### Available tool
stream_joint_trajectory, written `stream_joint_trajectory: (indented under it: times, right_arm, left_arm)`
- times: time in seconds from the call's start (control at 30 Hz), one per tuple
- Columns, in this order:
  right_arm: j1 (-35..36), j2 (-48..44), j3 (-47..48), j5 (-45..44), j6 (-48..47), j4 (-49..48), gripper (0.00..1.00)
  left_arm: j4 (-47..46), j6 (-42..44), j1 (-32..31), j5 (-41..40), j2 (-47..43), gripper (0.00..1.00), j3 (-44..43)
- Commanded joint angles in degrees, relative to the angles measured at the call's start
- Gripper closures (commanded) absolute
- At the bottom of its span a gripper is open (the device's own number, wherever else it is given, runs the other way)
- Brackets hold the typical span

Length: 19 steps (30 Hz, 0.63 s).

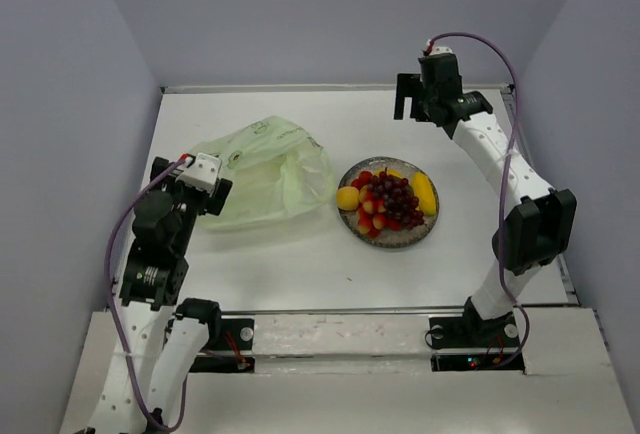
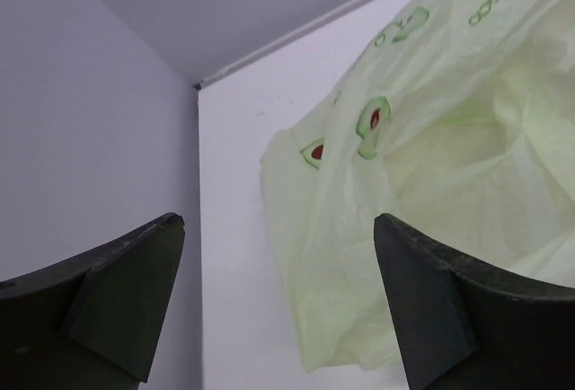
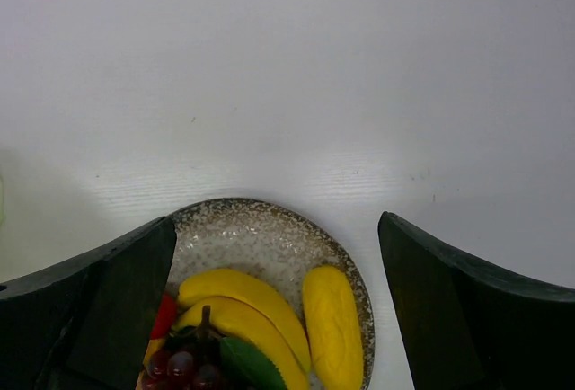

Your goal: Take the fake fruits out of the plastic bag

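Observation:
The pale green plastic bag (image 1: 265, 169) lies crumpled on the table, left of centre, and no fruit shows inside it. The fake fruits are piled on the speckled plate (image 1: 352, 176): a round yellow-orange fruit (image 1: 347, 198), a dark grape bunch (image 1: 396, 194), a banana (image 1: 424, 192) and red pieces (image 1: 372, 220). My left gripper (image 1: 192, 180) is open at the bag's left edge and holds nothing. In the left wrist view the bag (image 2: 431, 165) fills the right side beyond the gripper (image 2: 278, 224). My right gripper (image 1: 420, 104) is open, raised behind the plate. It (image 3: 277, 219) looks down on bananas (image 3: 243, 309).
Walls enclose the table on the left, the far side and the right. The left wall (image 2: 90, 138) stands close beside my left gripper. The plate rim (image 3: 260, 215) shows below the right gripper, with a yellow oblong fruit (image 3: 332, 323) at its edge.

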<state>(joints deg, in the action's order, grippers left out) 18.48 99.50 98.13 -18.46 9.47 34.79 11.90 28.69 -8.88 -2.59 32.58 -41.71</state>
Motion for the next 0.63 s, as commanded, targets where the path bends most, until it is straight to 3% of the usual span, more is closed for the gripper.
stream_joint_trajectory:
  times: [0.0, 0.07, 0.1, 0.2, 0.33, 0.6]
  right_arm:
    - [-8.08, -2.65, 1.02, 3.5, 8.96, 2.92, 0.0]
    - [-16.93, -3.7, -1.08, 5.79, 12.57, 3.1, 0.0]
    - [-19.51, -4.22, -3.27, 6.85, 15.46, 3.1, 0.0]
    - [-25.5, -5.37, -6.18, 6.25, 17.77, 3.62, 0.0]
    - [-26.74, -4.67, -6.19, 4.13, 18.83, 6.86, 0.0]
    - [-27.36, -5.37, -8.57, -0.07, 16.54, 6.88, 0.0]
  left_arm:
    - [-1.52, -2.92, 0.18, 2.44, -2.96, 0.01, -5.65]
    - [-2.58, -6.08, 0.18, -11.07, -0.34, 0.01, -7.06]
    - [-2.41, -6.8, 0.18, -22.08, 4.38, 0.01, -8.81]
    - [2.05, -9.52, 0.97, -32.89, 15.12, 0.01, -12.67]
    - [2.96, -15.58, 5.01, -29.15, 19.27, 0.01, -13.66]
    - [1.72, -17.44, 5.98, -28.61, 21.57, 0.01, -12.34]
